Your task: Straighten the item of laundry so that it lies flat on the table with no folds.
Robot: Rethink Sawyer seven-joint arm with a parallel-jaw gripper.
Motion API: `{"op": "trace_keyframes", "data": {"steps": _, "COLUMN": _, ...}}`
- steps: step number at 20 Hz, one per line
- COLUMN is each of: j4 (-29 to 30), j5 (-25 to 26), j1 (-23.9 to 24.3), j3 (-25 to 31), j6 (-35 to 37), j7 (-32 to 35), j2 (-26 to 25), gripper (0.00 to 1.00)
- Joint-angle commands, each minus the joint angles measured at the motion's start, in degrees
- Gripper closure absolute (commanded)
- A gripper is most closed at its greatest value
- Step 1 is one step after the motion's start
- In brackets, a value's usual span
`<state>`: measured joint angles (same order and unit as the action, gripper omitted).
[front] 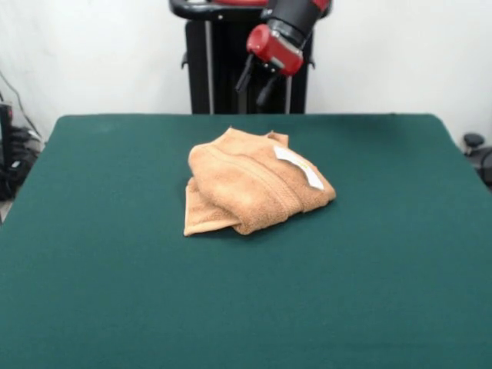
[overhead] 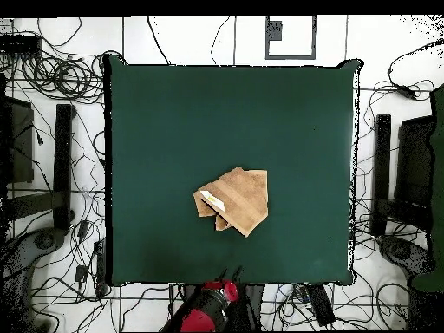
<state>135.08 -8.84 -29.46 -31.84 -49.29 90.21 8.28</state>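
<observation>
Dark green felt-topped desk carries a light orange-tan terry-cloth towel near its centre, bunched and folded over itself, small white tag facing up. Red-and-black tool hangs well clear beyond the far edge, holding nothing; fingers are wide open.

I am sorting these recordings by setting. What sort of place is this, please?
Probably a robotics lab or test room, not a home. A green table stands alone, many loose cables cover the floor around it, and a robot arm's gripper hangs beyond the table's far edge, clear of a folded towel.
</observation>
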Motion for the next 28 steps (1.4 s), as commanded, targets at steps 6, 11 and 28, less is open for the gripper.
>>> {"op": "trace_keyframes", "data": {"steps": 6, "j4": -0.5, "j5": 14.8, "j1": 12.7, "j3": 5.3, "j6": 11.9, "j7": 8.6, "j2": 8.5, "gripper": 0.00}}
{"op": "trace_keyframes", "data": {"steps": 11, "j4": -2.6, "j5": 13.2, "j1": 13.1, "j3": 6.6, "j6": 8.6, "j7": 10.5, "j2": 3.7, "gripper": 0.00}}
{"op": "trace_keyframes", "data": {"steps": 28, "j4": -10.2, "j5": 3.2, "j1": 12.0, "j3": 12.1, "j6": 2.2, "j7": 14.4, "j2": -7.4, "gripper": 0.00}}
